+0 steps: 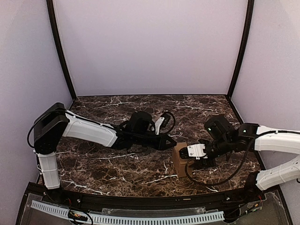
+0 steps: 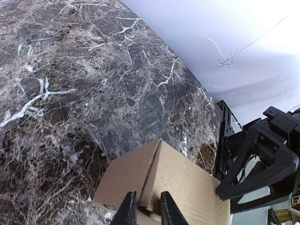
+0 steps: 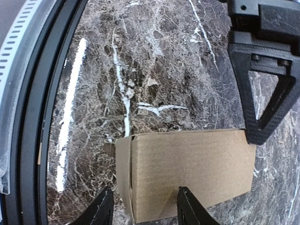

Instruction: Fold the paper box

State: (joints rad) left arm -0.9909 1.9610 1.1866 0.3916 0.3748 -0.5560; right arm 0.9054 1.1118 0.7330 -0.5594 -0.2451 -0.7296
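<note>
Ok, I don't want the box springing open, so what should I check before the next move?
1. Paper box folded into a cube shape, standing on the table: ok.
2. Left gripper has its fingers close together over the box's far edge: ok. Whether the pinch is firm: cannot tell.
3. Right gripper has its fingers straddling one end of the box: ok. Whether they touch it: cannot tell.
4. The two grippers are apart from each other: ok.
5. All flaps tucked in: cannot tell.
</note>
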